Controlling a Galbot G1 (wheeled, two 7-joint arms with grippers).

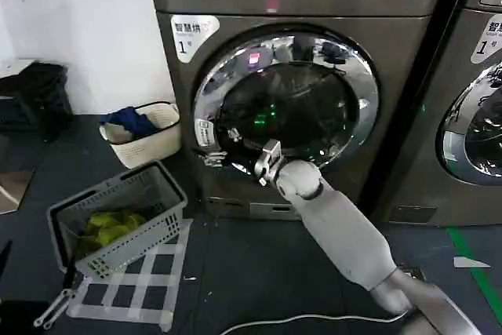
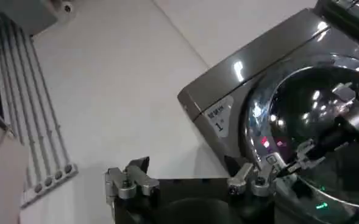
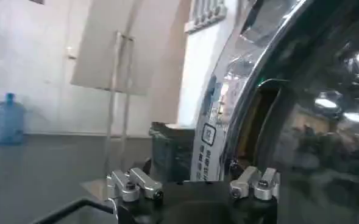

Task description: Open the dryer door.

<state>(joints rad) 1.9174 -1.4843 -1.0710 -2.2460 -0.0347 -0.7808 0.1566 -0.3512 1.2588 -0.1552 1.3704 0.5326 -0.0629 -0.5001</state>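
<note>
- While my right gripper (image 1: 265,164) reaches up to the lower left rim of the dryer door (image 1: 286,103), its fingers stand apart, holding nothing that I can see.
- The door, a chrome ring around dark glass, sits in the front of the bronze-grey dryer (image 1: 298,5), straight ahead of me.
- My left gripper (image 2: 191,182) hangs well apart from the machine, fingers spread and empty.
- A grey basket (image 1: 118,217) sits on the floor to the left, a cream basket (image 1: 145,135) beyond it.
</note>
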